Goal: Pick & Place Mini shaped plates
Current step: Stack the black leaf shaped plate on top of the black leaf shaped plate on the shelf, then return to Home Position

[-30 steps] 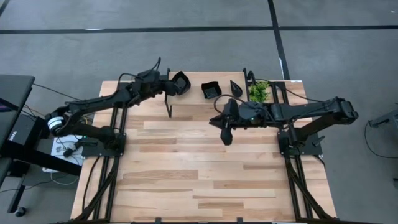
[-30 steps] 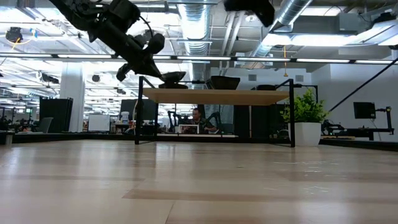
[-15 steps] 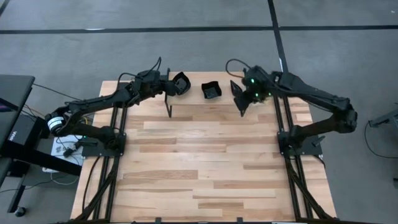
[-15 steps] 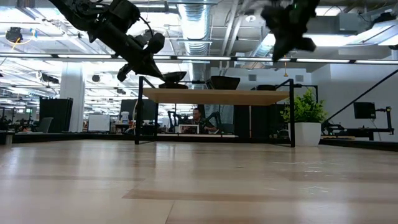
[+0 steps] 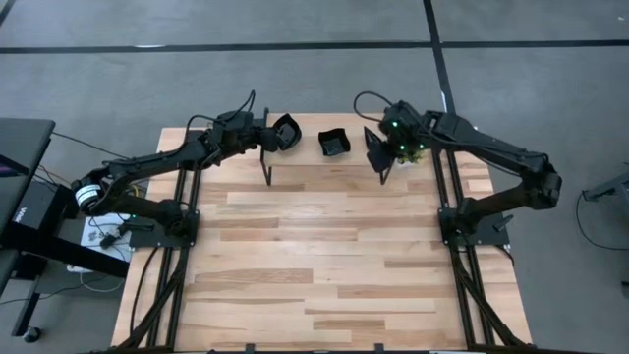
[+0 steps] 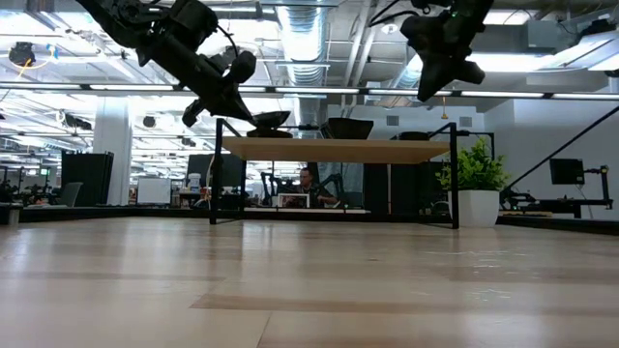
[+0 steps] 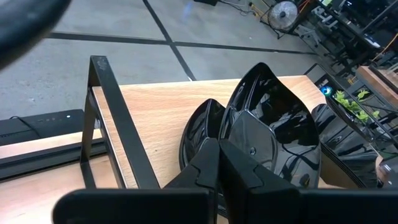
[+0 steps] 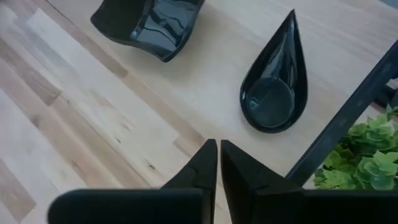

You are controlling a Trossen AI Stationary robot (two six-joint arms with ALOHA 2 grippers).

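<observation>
Four glossy black mini plates are on or over a raised wooden shelf [image 6: 334,150] at the table's far edge. They are two leaf-shaped ones [image 5: 286,131] [image 7: 273,118], a square one [image 5: 333,144] [image 8: 149,18] and a teardrop one [image 8: 273,87]. My left gripper [image 5: 271,135] [image 7: 217,146] reaches to the upper leaf-shaped plate and is shut on it. My right gripper [image 5: 384,169] [image 8: 218,146] hangs shut above the shelf, next to the teardrop plate, and touches nothing. My left gripper pinches the upper leaf-shaped plate by its near rim [image 7: 239,134] between both fingers, slanting down from the table's left. The plate looks tilted, over the other leaf-shaped one. The fingers cover the exact spot of contact.
A small green potted plant [image 5: 411,146] [image 6: 474,164] stands at the shelf's right end, close to my right gripper. Black shelf legs [image 7: 118,124] [image 8: 348,118] stand near both grippers. The wooden table top in front of the shelf [image 5: 324,256] is bare.
My right gripper has swung from over the middle of the table toward the far edge and somewhat right. It now hangs by the teardrop plate and has barely shifted in the last half second. The left arm and the plates have kept still.
</observation>
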